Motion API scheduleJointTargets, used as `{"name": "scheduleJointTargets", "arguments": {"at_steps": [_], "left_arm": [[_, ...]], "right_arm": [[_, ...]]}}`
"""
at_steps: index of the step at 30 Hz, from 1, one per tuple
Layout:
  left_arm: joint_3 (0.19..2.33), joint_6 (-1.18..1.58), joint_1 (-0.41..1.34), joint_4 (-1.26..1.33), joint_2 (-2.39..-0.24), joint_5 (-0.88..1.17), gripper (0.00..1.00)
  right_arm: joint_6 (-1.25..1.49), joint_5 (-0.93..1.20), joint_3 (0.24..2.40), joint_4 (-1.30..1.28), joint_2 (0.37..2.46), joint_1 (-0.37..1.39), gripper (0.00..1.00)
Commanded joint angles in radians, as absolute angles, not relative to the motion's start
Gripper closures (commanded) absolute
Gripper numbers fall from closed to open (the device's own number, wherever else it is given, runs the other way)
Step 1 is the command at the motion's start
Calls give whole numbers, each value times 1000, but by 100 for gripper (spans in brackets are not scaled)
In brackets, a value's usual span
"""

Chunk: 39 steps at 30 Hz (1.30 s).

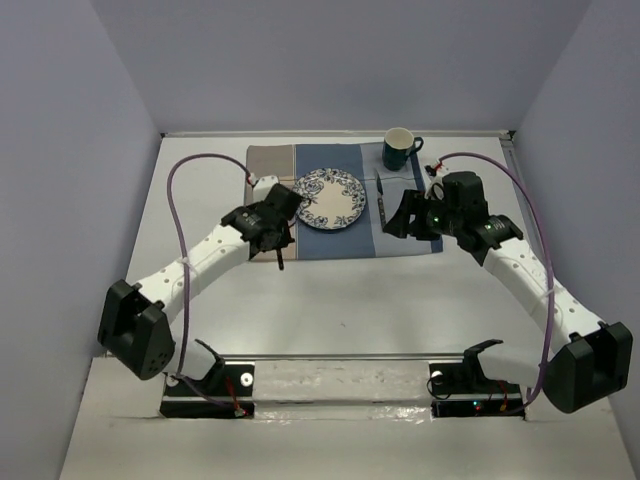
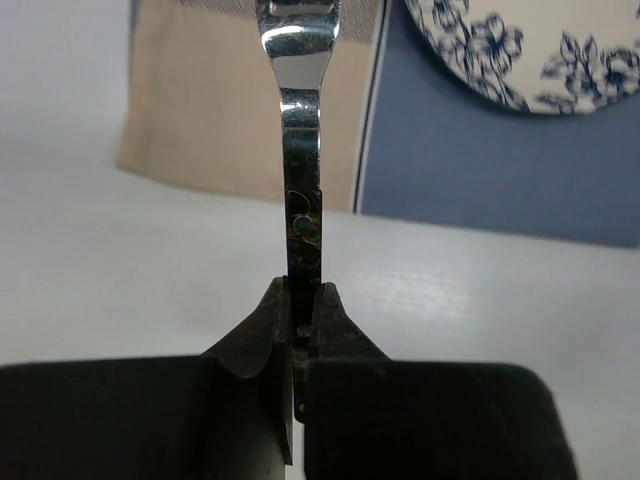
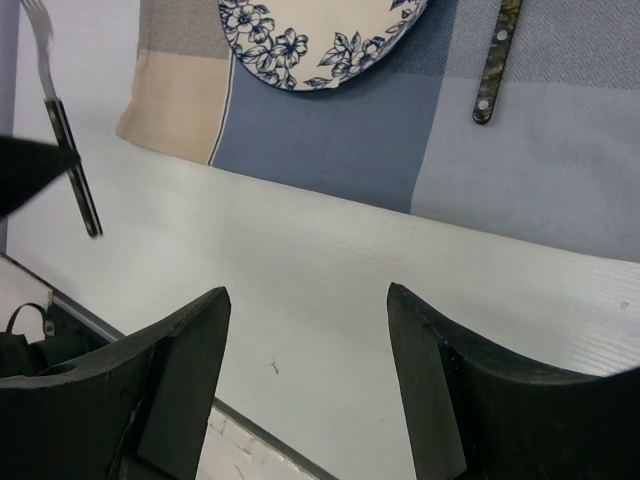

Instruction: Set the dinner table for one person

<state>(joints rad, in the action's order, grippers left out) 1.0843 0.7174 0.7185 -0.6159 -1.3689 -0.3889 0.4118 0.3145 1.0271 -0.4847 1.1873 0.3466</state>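
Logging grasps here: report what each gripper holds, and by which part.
The left gripper holds the fork by its handle. The right gripper is open and holds nothing.

From high at the near side, looking down over the whole table (image 1: 330, 300). From the left wrist, very close, facing forward along the fork (image 2: 300, 180) to mat (image 2: 470, 170) and plate (image 2: 530, 50). From the right wrist, low and farther back: same mat edge, plate, fork.
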Motion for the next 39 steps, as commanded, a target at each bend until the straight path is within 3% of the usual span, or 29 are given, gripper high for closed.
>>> {"name": "scheduleJointTargets", "arguments": {"at_steps": [1, 15, 39], "left_arm": [[1201, 396, 574, -519, -1495, -359, 100], [1522, 212, 391, -391, -1884, -247, 100], [1519, 236, 380, -318, -2022, -175, 100]], "right_arm": [[414, 278, 1017, -459, 1163, 350, 30], [402, 216, 1048, -511, 1219, 350, 30], [374, 213, 1068, -518, 1301, 350, 29]]}}
